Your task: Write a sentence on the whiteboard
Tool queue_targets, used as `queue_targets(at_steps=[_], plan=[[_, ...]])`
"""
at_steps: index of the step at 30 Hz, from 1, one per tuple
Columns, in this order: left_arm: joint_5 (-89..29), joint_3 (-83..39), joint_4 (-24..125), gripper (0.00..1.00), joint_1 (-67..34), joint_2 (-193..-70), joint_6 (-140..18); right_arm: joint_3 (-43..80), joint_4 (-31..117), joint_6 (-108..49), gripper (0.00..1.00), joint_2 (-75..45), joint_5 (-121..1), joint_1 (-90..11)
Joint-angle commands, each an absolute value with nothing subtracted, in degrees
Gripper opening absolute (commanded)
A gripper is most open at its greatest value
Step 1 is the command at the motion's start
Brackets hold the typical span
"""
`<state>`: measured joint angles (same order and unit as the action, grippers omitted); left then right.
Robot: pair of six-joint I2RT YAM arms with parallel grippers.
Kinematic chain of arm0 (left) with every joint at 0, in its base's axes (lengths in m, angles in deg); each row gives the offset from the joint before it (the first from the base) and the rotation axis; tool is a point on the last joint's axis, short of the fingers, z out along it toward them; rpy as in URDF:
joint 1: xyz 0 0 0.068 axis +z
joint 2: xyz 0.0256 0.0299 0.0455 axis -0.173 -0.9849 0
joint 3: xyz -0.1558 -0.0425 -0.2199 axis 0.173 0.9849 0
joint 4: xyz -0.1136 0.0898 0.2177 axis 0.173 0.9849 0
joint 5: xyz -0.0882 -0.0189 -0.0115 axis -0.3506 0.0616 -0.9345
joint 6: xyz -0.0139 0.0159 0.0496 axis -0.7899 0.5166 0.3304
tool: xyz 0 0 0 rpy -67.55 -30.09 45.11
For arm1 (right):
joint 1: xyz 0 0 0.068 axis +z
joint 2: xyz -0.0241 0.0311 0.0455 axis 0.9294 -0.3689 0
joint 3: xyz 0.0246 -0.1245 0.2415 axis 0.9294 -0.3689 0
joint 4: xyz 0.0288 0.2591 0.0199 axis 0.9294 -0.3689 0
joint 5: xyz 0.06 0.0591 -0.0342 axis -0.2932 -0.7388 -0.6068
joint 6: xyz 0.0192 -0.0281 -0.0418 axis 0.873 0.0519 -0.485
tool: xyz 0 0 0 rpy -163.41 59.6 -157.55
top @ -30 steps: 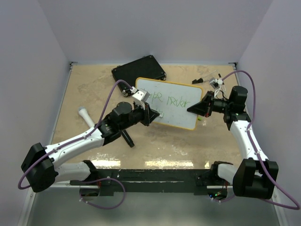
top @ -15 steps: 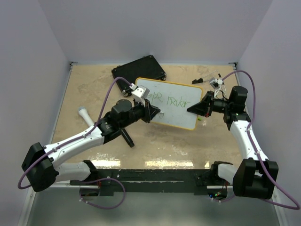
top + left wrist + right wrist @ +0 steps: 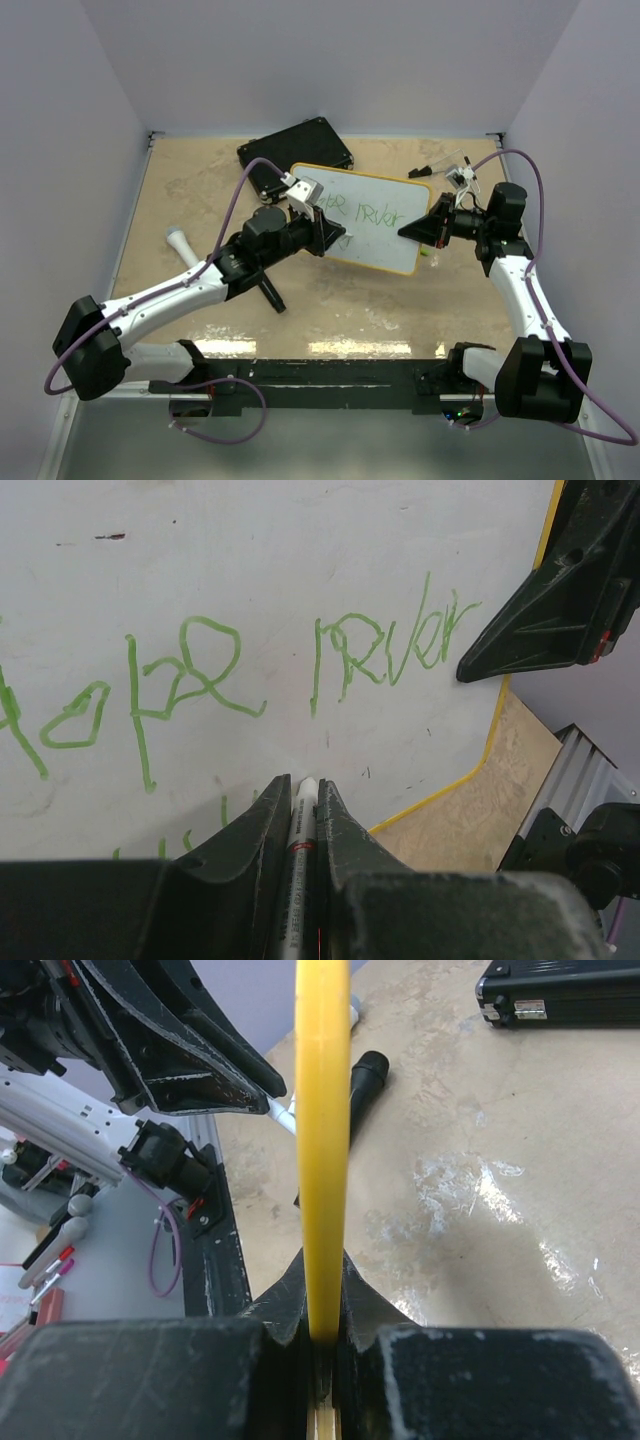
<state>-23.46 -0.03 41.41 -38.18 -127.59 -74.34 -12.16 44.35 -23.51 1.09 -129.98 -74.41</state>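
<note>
Jaws-wise, clamped marker point(image 3: 303, 825) in left jaws, tip at whiteboard point(image 3: 300, 570) face dead ahead, just below green sentence point(image 3: 380, 655), and pinched board's yellow right edge in right jaws, long axis left-right between both arms, over desk point(image 3: 340, 300).

Tan speckled table point(image 3: 190, 190), top worn and mottled. Plain pale lavender walls box it in: back wall point(image 3: 330, 60) along the table's far edge, left wall point(image 3: 60, 150) and right wall point(image 3: 590, 110) along its sides. Bright glare patches point(image 3: 340, 348) near the table's front edge. Black rail point(image 3: 330, 375) along that edge, grey surface point(image 3: 330, 445) below.
</note>
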Motion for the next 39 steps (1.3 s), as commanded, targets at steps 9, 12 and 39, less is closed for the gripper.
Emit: queue_targets(at_steps=[9,12,39], plan=[[-26.2,-0.6,40.4,0.00,-38.2,-128.8,-74.8,-11.1,47.3,-22.5,0.00,2.9,-135.3,-74.2],[-26.7,0.9,40.7,0.00,-38.2,-128.3,-75.4,-11.1,47.3,-22.5,0.00,3.0,-135.3,-74.2],[-27.4,3.5,40.0,0.00,-38.0,-118.2,-77.3,-11.2,47.5,-22.1,0.00,3.6,-135.3,-74.1]])
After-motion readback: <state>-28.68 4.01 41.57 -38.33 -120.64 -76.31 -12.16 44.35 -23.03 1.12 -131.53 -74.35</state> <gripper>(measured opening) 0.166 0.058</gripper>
